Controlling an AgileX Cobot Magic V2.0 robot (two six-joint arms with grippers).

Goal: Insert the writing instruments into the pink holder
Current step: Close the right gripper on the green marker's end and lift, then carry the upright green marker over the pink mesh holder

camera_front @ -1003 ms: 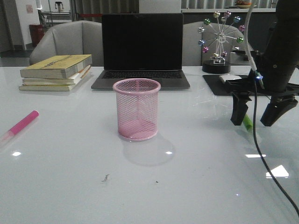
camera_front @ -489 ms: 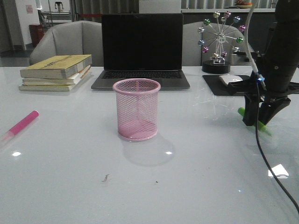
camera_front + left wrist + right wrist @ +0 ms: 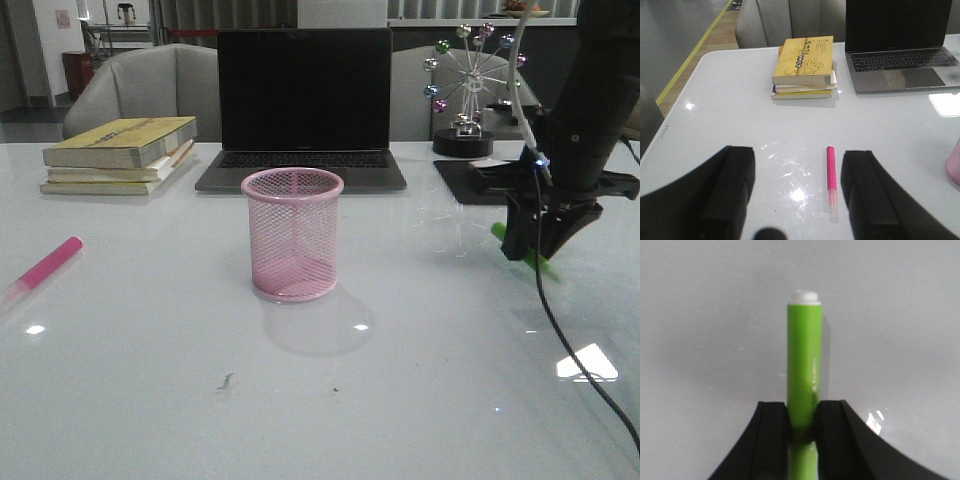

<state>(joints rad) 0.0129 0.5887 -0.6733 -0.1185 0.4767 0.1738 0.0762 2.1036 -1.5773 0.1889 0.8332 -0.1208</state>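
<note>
The pink holder (image 3: 292,233), a round wire-mesh cup, stands upright at the table's middle with nothing in it. My right gripper (image 3: 535,245) is shut on the lime green marker (image 3: 804,370), which shows as green ends (image 3: 500,233) on either side of the fingers, still down at the table to the holder's right. The hot pink marker (image 3: 45,268) lies flat near the left edge. In the left wrist view it (image 3: 830,174) lies between the wide-apart fingers of my left gripper (image 3: 799,186), which hangs open above it. The holder's edge (image 3: 955,165) shows at that view's border.
A black laptop (image 3: 304,105) stands open behind the holder. A stack of yellow books (image 3: 120,153) sits at the back left. At the back right are a wheel-shaped desk toy (image 3: 467,90) and a dark mat (image 3: 470,182) with a white object on it.
My right gripper went from open astride the green marker to shut on it, then shifted slightly left. The pink marker and holder have not moved.
</note>
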